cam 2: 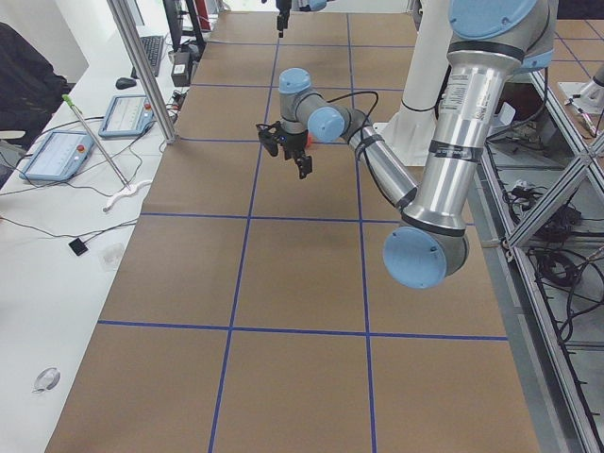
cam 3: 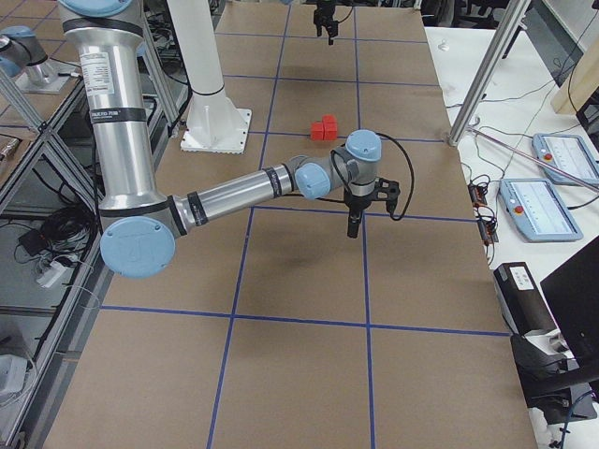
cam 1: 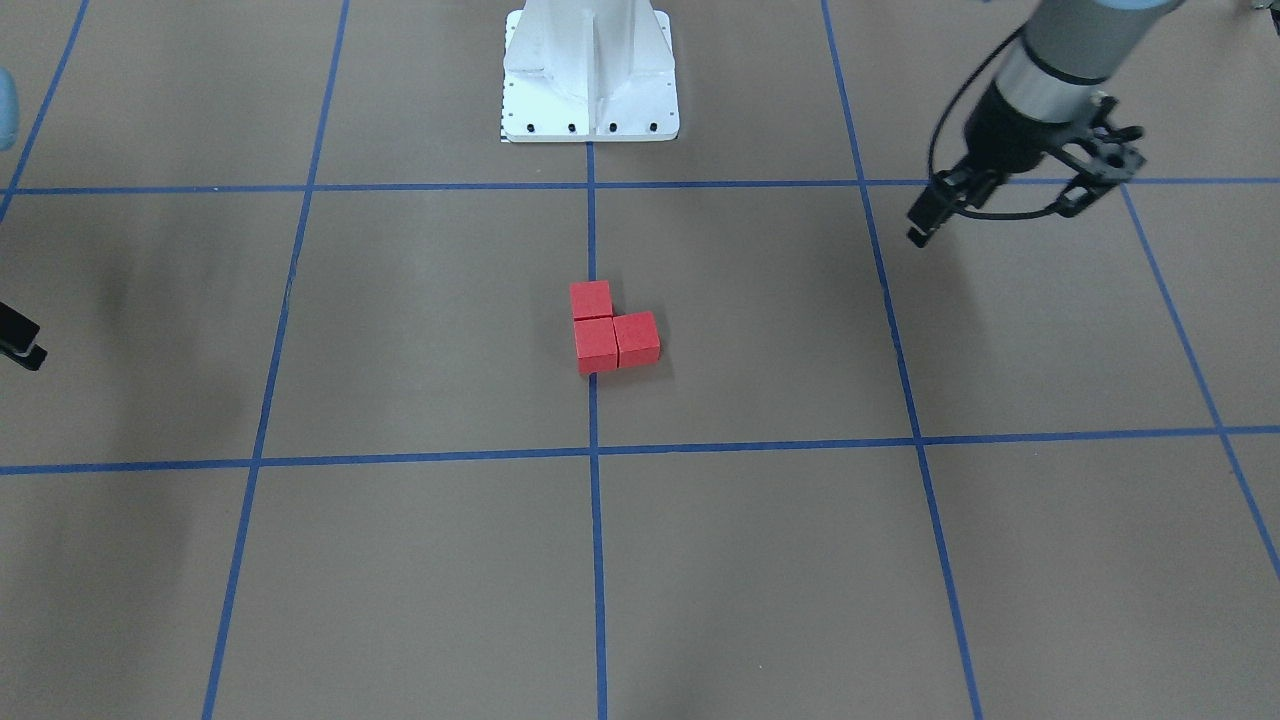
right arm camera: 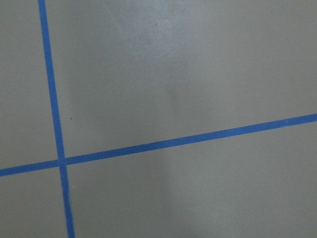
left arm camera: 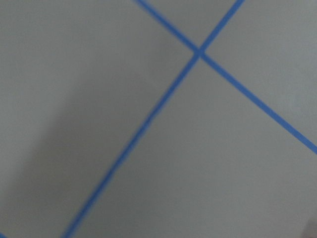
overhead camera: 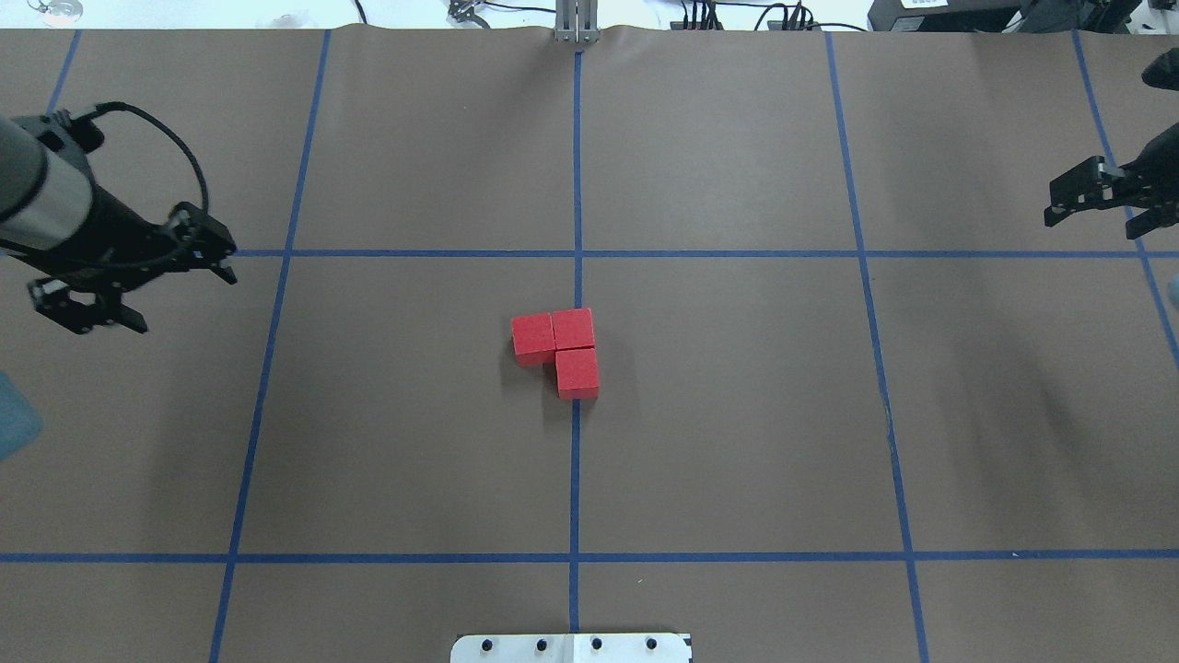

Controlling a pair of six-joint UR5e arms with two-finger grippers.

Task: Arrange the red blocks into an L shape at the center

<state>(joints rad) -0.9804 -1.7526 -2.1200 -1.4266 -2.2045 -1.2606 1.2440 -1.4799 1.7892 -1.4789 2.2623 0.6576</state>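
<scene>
Three red blocks (cam 1: 612,334) sit touching in an L shape on the brown floor, on the centre grid line (cam 1: 592,230). They also show in the overhead view (overhead camera: 562,348) and the exterior right view (cam 3: 324,128). My left gripper (overhead camera: 184,302) is open and empty, far to the blocks' left above a tape crossing; it also shows in the front-facing view (cam 1: 990,225). My right gripper (overhead camera: 1091,226) is open and empty at the far right edge. Only one of its fingers (cam 1: 20,342) shows in the front-facing view. Both wrist views show only floor and blue tape.
The white robot base (cam 1: 590,100) stands behind the blocks, but in front of them in the overhead view (overhead camera: 571,649). Metal posts (cam 3: 482,84) and teach pendants (cam 3: 543,201) line the operators' side. A pale blue thing (overhead camera: 14,424) pokes in at the left edge.
</scene>
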